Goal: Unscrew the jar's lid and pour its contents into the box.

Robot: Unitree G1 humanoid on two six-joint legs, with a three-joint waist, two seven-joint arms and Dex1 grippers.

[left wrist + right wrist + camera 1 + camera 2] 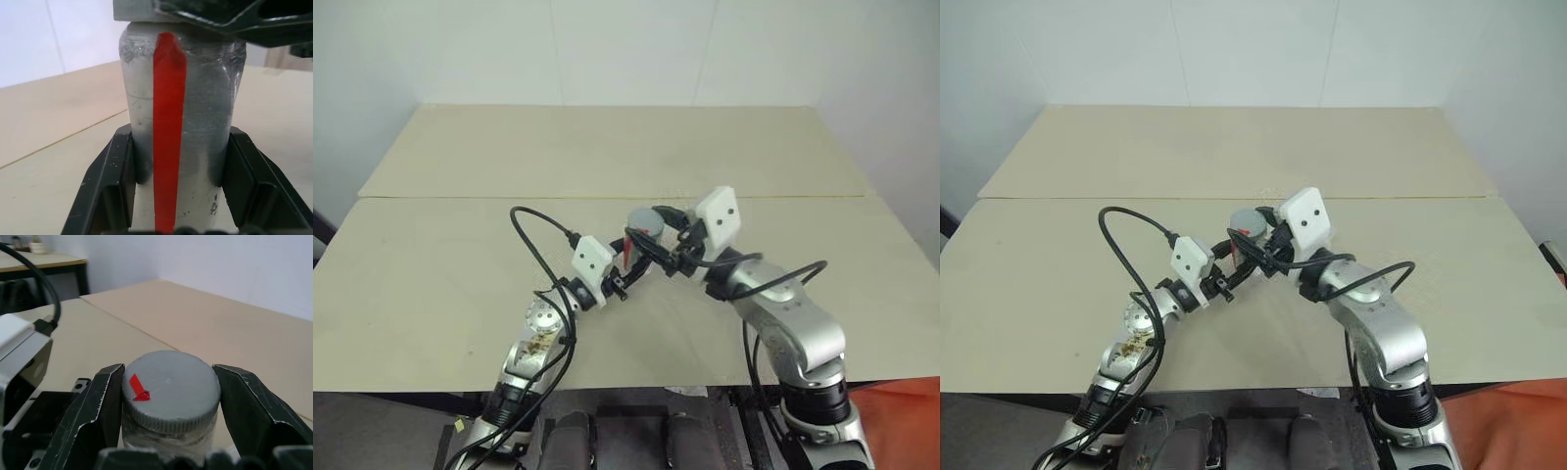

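Pale wood runs under both my arms, two boards of desk (460,284) meeting a white wall. My left fingers (105,188) are clamped on the jar (178,127) low on its body, one on each side, holding it upright above the desk with the red stripe facing my wrist. My right fingers (93,416) are closed around the lid (171,389), pressed against its ribbed edge from both sides. In the head view the jar (644,231) sits between the two grippers, over the middle of the near board.

I judge the unscrewing is just starting, and the grip low on the jar is the weak spot. If the lid is tight, the twist could spin the smooth jar inside my left fingers rather than loosen the thread. The right fingers could also slip around the ribbed edge. A tilt once the lid frees would spill the contents onto the desk.
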